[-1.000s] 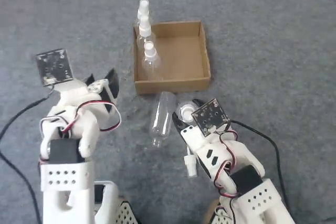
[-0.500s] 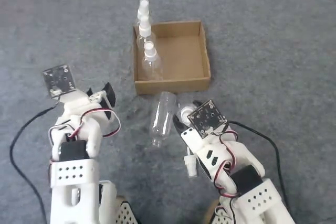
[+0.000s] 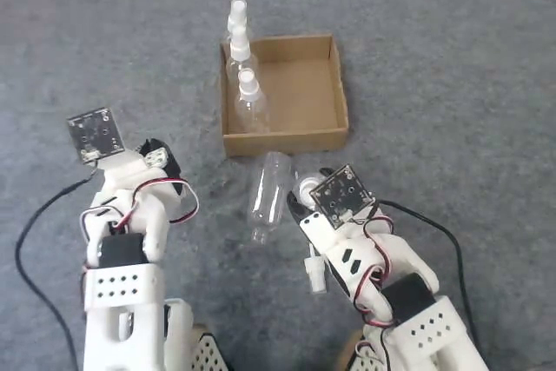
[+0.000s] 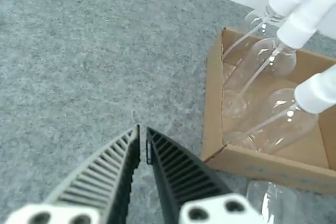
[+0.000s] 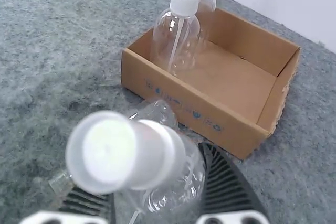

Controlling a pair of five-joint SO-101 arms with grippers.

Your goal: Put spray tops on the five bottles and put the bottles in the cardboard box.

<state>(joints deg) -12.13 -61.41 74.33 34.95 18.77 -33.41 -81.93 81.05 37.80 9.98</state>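
Note:
The cardboard box point(image 3: 326, 132) stands at the back middle with three capped bottles point(image 3: 249, 100) upright along one wall. My right gripper point(image 3: 302, 195) sits just in front of the box, shut on a clear bottle point(image 5: 157, 182) with a white spray top point(image 5: 118, 150). An uncapped bottle point(image 3: 268, 193) lies on the carpet beside it, neck pointing toward the arms. A loose spray top point(image 3: 315, 275) lies by the right arm. My left gripper point(image 3: 161, 158) is shut and holds nothing, left of the box over bare carpet; its closed fingertips point(image 4: 142, 135) point at the carpet there.
Grey carpet point(image 3: 452, 84) covers the table, with free room to the far left and far right. The right half of the box floor point(image 5: 231, 80) is bare. A cable point(image 3: 452, 241) trails from the right arm.
My left gripper has pulled back a little toward its base and gone from open to shut. The right arm and its bottle have hardly moved.

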